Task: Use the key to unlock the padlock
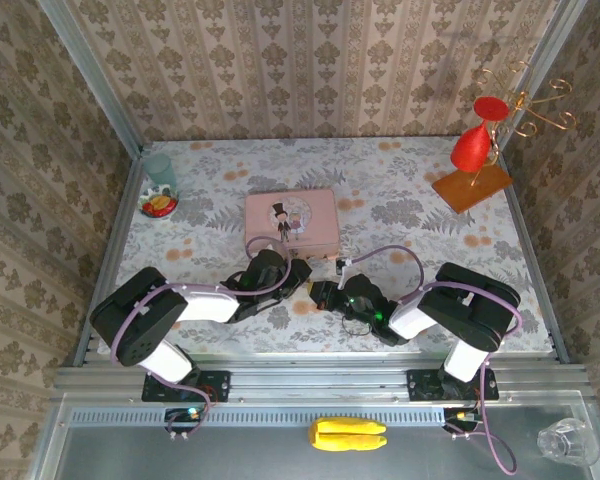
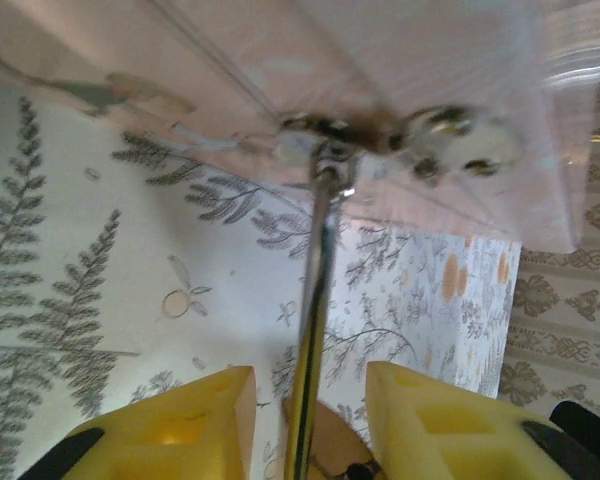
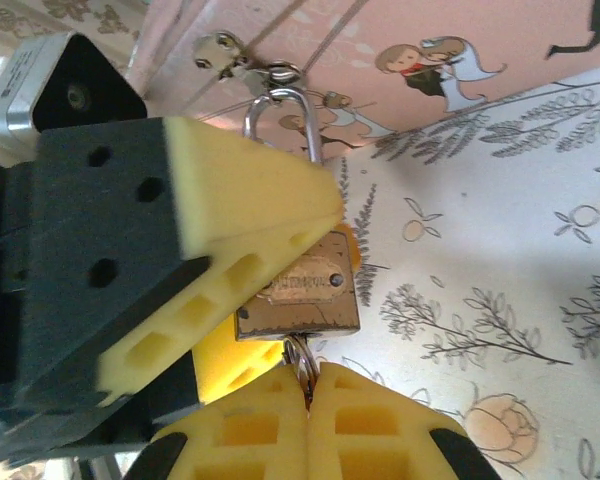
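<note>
Black-and-white arms [image 1: 170, 310], purple cables, yellow honeycombed fingers [image 3: 270, 215] on black mounts.

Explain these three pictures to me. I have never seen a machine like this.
The wide picture looks down from above. It shows two robot arms, left and right, bolted at the near edge of a flowered table. On the table lies a pink tin.

The other two pictures come from cameras on each arm's wrist, looking along its yellow-padded tool.

A small brass padlock hangs by its shackle from the tin's clasp. The right tool is shut on the key at the padlock's underside. The left tool has its fingers on either side of the padlock, but it is not gripping.
</note>
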